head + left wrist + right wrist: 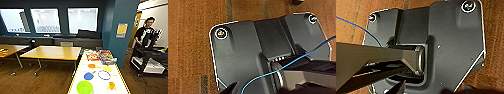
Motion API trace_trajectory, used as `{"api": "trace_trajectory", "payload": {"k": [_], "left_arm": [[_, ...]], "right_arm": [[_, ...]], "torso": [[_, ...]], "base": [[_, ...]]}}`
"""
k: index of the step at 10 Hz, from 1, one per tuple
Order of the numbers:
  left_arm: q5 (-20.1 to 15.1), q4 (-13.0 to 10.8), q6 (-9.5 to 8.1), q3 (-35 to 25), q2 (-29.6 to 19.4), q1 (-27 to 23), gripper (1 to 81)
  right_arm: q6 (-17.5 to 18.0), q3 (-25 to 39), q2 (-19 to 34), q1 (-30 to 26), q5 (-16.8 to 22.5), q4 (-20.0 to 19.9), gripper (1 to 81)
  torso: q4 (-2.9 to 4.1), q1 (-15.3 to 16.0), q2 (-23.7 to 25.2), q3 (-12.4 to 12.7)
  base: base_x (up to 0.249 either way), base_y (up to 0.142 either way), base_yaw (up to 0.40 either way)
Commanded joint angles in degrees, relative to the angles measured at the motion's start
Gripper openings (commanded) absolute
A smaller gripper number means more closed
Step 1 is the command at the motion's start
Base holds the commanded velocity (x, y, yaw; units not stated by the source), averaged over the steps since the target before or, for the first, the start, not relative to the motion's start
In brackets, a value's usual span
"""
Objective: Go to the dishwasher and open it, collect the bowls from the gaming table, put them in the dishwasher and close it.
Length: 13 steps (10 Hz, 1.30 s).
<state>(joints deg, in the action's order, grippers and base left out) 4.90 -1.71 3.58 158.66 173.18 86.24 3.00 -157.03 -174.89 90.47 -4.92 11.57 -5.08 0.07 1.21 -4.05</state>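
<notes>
The bowls sit spread along the white top of the gaming table [81,72], a long narrow bench with yellow edges seen from the head camera: a lime green bowl [84,87] at the near end, a blue one [88,76] behind it, a pale bowl with a blue rim [104,74] toward the right edge, a yellow one [107,68] and an orange one [91,66] further up, with board-game boxes [101,56] filling the far end. A small orange cup-like piece [111,85] stands near the right edge; its form is hard to make out. The bowls look like thin plastic: light, stiff, smooth and likely to slide, not fragile, best pinched at the rim. No brand or writing can be read on bowls or boxes. A person [147,31] stands at a control rig on the right. Whether either end effector is open or closed cannot be told from the wrist cameras, which look down on wood flooring [190,50].
</notes>
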Motion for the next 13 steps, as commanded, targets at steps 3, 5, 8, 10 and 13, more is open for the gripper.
{"api": "trace_trajectory", "payload": {"k": [3,5,8,10,13], "left_arm": [[-2.88,0.04,0.02,0.16,-0.02,-2.52,81.1],[-2.88,0.03,0.02,0.07,-0.02,-2.52,81.1],[-2.88,0.12,0.02,0.07,-0.2,-2.52,81.1],[-2.88,0.04,0.02,0.07,-0.11,-2.52,81.1],[-2.79,0.04,0.02,-0.1,-0.29,-2.25,81.1]], "right_arm": [[-0.01,0.07,0.04,-2.26,2.73,-0.14,81.1],[-0.01,0.07,0.04,-2.26,2.73,-0.14,81.1],[-0.27,0.07,0.21,-2.61,3.52,-0.23,81.1],[-0.19,0.24,0.13,-2.43,3.52,-0.14,81.1],[-0.27,0.94,0.92,-1.91,2.55,-0.41,81.1]], "torso": [[0.0,0.0,0.0,0.0],[0.0,0.0,0.0,0.0],[0.0,-0.07,0.09,0.04],[0.0,-0.02,0.02,0.0],[0.0,0.06,-0.02,0.0]], "base": [[0.0,0.0,0.0],[0.0,0.0,0.0],[0.098,0.0,0.0],[0.119,0.0,0.0],[0.029,0.0,0.0]]}}
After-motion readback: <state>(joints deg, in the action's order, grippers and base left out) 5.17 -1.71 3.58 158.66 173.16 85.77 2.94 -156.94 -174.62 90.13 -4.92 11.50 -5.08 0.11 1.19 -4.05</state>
